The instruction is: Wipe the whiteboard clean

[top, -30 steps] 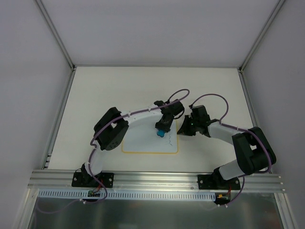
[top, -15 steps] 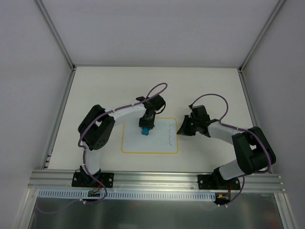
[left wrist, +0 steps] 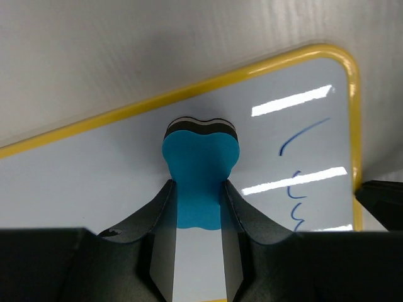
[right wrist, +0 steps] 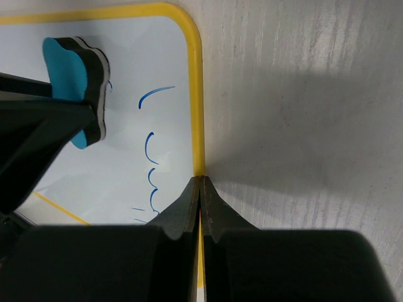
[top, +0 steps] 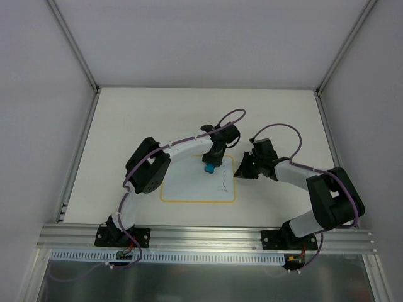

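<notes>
The left tool (left wrist: 196, 189) has swung back rightward. On the pale desk (top: 138, 113), the flat white yellow-bordered rectangular whiteboard (top: 189, 189) lies lower centre; that tool pinches a blue foam eraser block (left wrist: 200, 157) on its upper right, the right tool (right wrist: 199, 185), closed empty, touching its right edge

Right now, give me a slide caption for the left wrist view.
Left hand holds a blue eraser to the whiteboard, beside blue marks near its yellow-bordered corner.
</notes>
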### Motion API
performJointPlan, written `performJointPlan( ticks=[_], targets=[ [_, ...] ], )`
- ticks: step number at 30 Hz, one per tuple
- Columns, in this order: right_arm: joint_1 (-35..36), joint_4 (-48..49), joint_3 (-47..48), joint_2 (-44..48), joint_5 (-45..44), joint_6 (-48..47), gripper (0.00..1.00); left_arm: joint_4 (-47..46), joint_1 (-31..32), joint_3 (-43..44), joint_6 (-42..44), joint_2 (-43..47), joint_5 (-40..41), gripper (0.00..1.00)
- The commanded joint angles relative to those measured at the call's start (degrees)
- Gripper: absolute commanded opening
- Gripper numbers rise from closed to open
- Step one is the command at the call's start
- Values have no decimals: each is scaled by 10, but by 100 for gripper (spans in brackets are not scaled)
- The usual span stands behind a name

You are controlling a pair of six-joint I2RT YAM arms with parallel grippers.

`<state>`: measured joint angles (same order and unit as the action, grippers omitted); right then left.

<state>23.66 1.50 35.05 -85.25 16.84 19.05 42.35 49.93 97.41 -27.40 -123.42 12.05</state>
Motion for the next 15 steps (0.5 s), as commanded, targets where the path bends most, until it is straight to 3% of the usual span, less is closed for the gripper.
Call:
performJointPlan(
  ticks=[1,8,15],
  targets=[
    [-1,-53,-19,-15,-52,-14,0,8,14,29,10,-36,-50,0],
    [-1,-55,-18,-15,-52,-13,0,8,46,15,-1,-38,-83,0],
    [-1,-55,-17,-16,-52,-14,0,7,61,-139,-74,55,-75,0]
  ],
)
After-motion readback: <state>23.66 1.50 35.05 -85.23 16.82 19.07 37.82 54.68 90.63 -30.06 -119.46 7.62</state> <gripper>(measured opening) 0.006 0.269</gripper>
